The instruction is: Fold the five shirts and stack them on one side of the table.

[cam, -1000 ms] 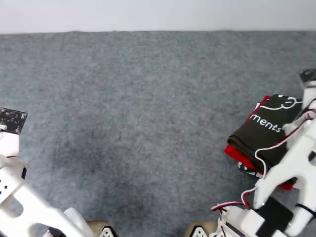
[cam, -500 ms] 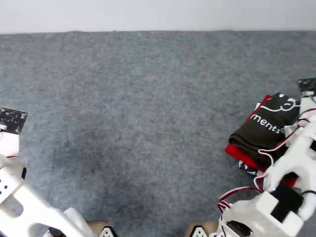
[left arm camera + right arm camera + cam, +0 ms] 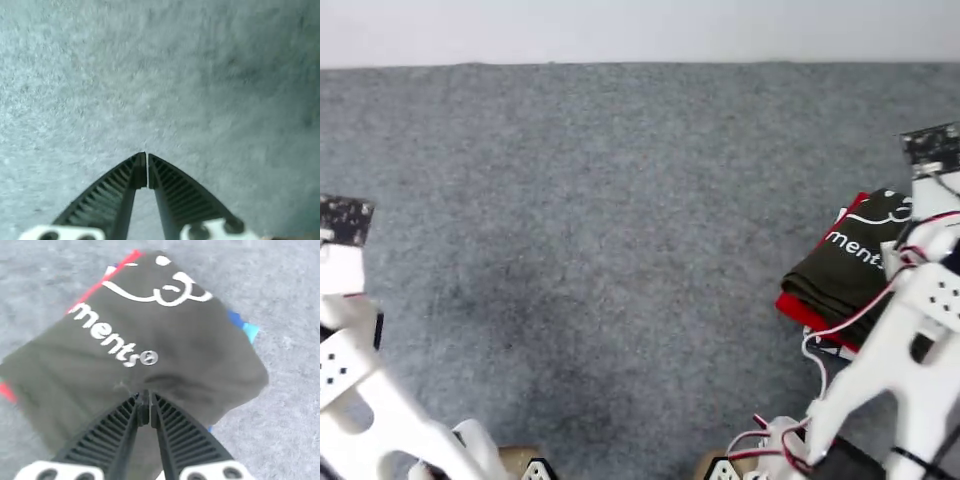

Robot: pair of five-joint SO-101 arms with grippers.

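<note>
Over by the right edge of the grey-covered tabletop (image 3: 620, 200), roughly midway between its far and near edges, sits a stack of folded shirts. The top one is a dark olive shirt (image 3: 840, 270) with white lettering and a little white drawing on it, lying at a slant to the tabletop's edges. Under it a red shirt (image 3: 798, 308) pokes out on the side facing the middle of the tabletop, and the right wrist view shows a sliver of a blue shirt (image 3: 245, 327) at another corner of the pile. The right arm (image 3: 920, 330) stands over the outer part of the stack, and its right tool (image 3: 146, 407) is clenched, its two ribbed fingers meeting at the tips directly over the olive shirt, just below the printed word, where the cloth shows a small pucker; whether any cloth is caught between the tips I can't make out. The left arm (image 3: 350, 370) is at the left edge of the tabletop, well apart from the shirts, and its left tool (image 3: 146, 170) is likewise clenched, tips together above bare grey covering.
</note>
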